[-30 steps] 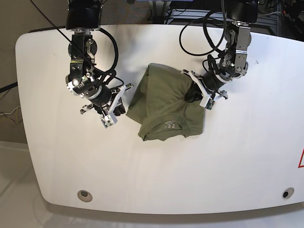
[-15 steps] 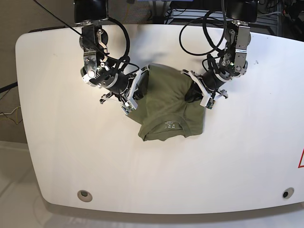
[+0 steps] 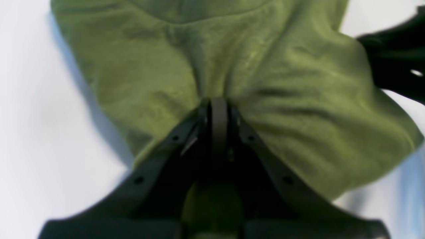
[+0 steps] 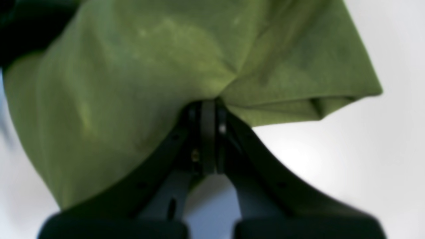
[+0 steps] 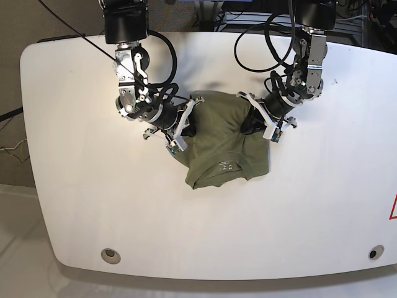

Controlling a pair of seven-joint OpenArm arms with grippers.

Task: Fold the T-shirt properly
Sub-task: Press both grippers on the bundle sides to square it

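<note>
The olive-green T-shirt (image 5: 224, 141) lies bunched in a partly folded heap at the middle of the white table (image 5: 298, 211), its collar label (image 5: 223, 165) facing up near the front. My left gripper (image 5: 251, 123) is at the shirt's right edge. In the left wrist view its fingertips (image 3: 217, 103) are shut on a pinch of T-shirt (image 3: 272, 73) fabric. My right gripper (image 5: 186, 128) is at the shirt's left edge. The right wrist view shows it (image 4: 209, 104) shut on a folded edge of the T-shirt (image 4: 132, 66), with that edge raised a little off the table.
Black cables (image 5: 254, 59) loop over the back of the table behind the left arm. Small round fittings sit near the front left (image 5: 111, 254) and front right (image 5: 372, 252) corners. A red mark (image 5: 393, 208) shows at the right edge.
My right arm swung in from the table's left to the shirt's left edge and closed on it, pushing that side inward. The left gripper stayed on the right edge.
</note>
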